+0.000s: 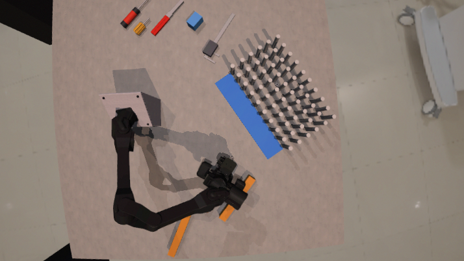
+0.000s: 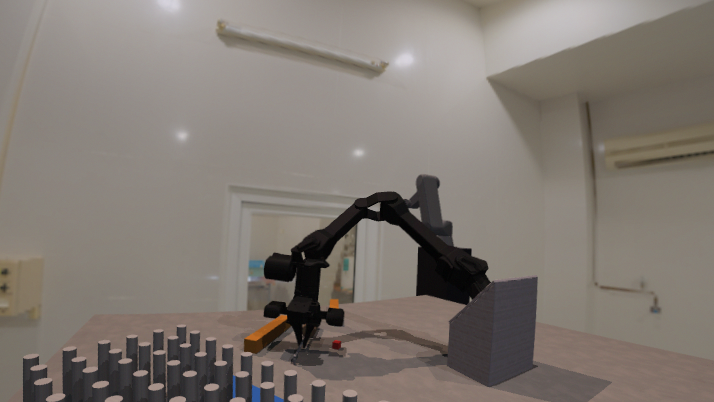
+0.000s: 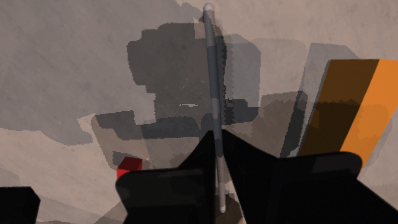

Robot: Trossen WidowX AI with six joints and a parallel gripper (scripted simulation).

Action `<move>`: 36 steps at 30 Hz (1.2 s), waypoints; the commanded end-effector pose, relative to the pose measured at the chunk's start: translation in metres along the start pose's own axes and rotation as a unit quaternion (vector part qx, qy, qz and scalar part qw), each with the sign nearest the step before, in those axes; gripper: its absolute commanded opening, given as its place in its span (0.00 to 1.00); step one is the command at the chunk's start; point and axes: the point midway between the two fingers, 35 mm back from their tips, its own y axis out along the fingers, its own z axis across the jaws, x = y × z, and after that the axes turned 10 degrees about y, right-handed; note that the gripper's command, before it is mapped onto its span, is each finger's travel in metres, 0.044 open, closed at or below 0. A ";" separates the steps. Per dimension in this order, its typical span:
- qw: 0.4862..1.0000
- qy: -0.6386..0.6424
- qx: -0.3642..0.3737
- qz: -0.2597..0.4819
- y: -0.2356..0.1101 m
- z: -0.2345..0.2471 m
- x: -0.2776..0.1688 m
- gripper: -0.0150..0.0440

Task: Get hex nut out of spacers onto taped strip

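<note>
Claw [image 3: 218, 150] is seen pinched on a thin grey rod [image 3: 214, 75], low over the table beside the orange bar [image 1: 248, 185]. The hex nut [image 1: 276, 84] lies deep among the spacers [image 1: 279, 94], well apart from the claw, beyond the blue strip [image 1: 248, 115].

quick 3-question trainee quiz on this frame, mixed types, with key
1. True or false: the gripper is shut on a thin grey rod.
2. The nut lies: A) on the blue strip, B) among the spacers, C) beside the orange bar.
3. Fill in: the small cube on the table just below the gripper in the wrist view is ____.

Key: 1 true; 2 B; 3 red.
</note>
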 end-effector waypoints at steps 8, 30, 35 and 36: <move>1.000 0.001 -0.007 -0.001 0.005 0.003 -0.001 0.25; 0.999 0.008 -0.035 -0.005 0.005 0.003 0.000 0.25; 0.999 0.010 -0.042 -0.006 0.005 0.003 0.000 0.25; 0.999 0.011 -0.044 -0.006 0.005 0.003 0.000 0.25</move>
